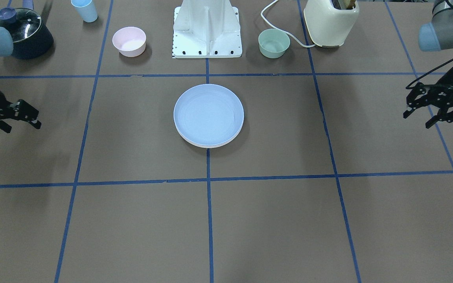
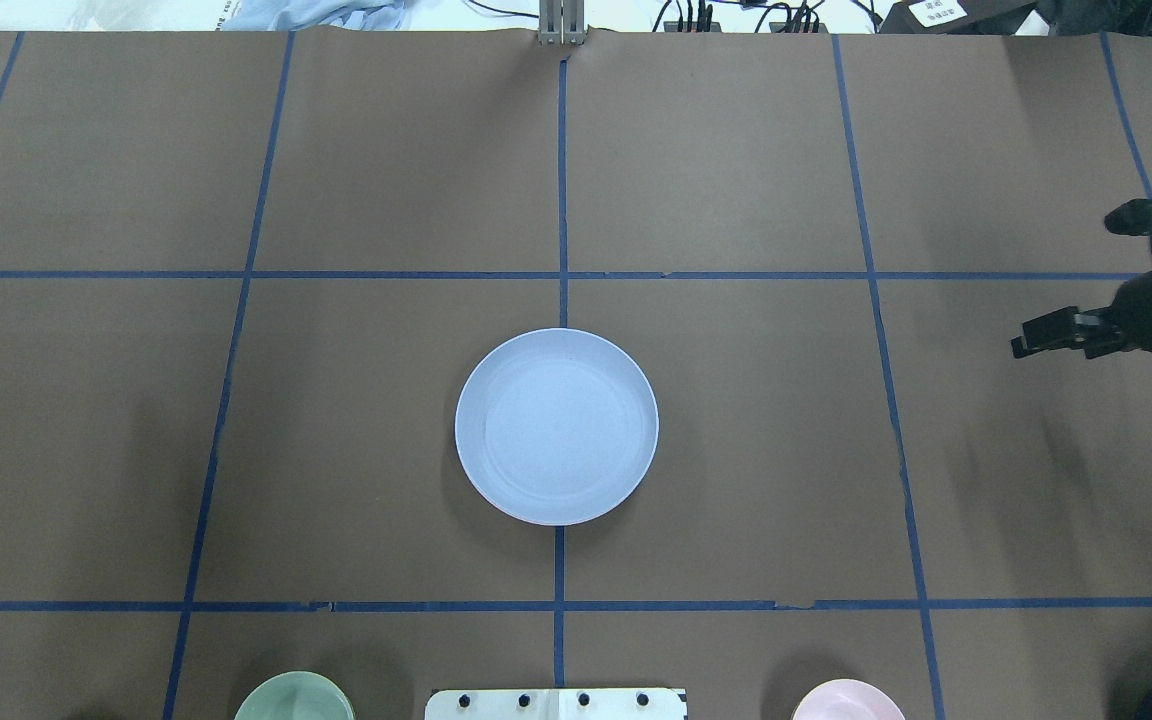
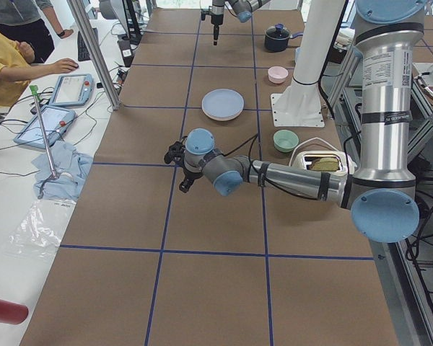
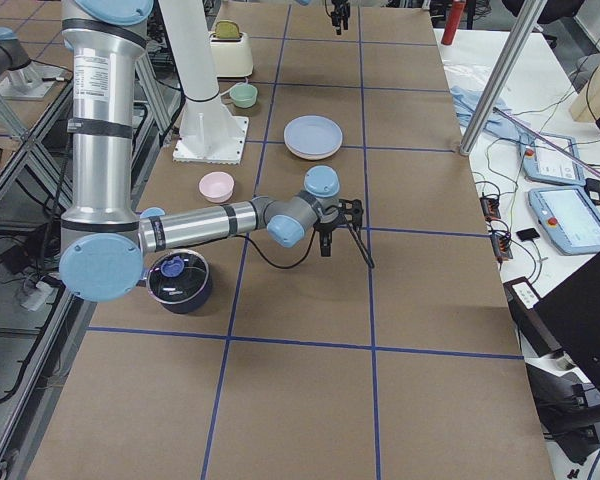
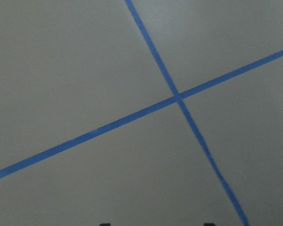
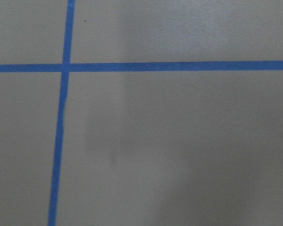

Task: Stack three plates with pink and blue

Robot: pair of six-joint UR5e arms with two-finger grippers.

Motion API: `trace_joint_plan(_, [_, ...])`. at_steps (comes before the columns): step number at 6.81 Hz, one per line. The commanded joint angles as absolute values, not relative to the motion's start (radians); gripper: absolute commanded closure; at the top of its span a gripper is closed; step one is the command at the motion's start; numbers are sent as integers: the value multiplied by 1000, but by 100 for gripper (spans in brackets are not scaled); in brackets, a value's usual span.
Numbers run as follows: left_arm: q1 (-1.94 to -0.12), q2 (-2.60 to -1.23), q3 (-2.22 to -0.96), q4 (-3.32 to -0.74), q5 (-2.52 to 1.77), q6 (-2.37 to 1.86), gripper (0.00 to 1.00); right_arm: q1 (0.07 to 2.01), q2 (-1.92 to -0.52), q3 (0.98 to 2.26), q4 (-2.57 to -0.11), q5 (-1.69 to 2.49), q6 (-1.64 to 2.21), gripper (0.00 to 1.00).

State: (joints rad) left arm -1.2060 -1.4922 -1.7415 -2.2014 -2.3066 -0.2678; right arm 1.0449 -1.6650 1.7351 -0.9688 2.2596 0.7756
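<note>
blue plate (image 1: 208, 114): tops the stack (image 1: 210, 145), frame centre; paler rims beneath.
left gripper (image 1: 416, 121): right edge, fingers spread, well apart from stack.
right gripper (image 1: 24, 127): left edge, fingers spread.

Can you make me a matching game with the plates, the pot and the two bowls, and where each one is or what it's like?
Things:
1. plates
2. pot
3. green bowl
4. pink bowl

Places or states:
A. beside the toaster
B. middle of the table
C. has a glass lid on
D. between the cup and the robot's base

Pairs: 1-B, 2-C, 3-A, 4-D.
</note>
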Motion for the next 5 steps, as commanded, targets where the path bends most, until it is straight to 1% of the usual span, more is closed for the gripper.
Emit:
trace_joint_plan(1, [-1343,-1477,-1733,-2081,-2307,-91,28,1237,-1692,1607,-973,2350,488,0])
trace_joint_plan(2, [-1405,-1491,-1736,-1980,-2309,-4,28,1311,-1698,1588,-1026,2350,385,0])
trace_joint_plan(5, [-1454,-1494,-1738,-1912,-2367,25,28,1484,-1686,1597,-1303,2405,128,0])
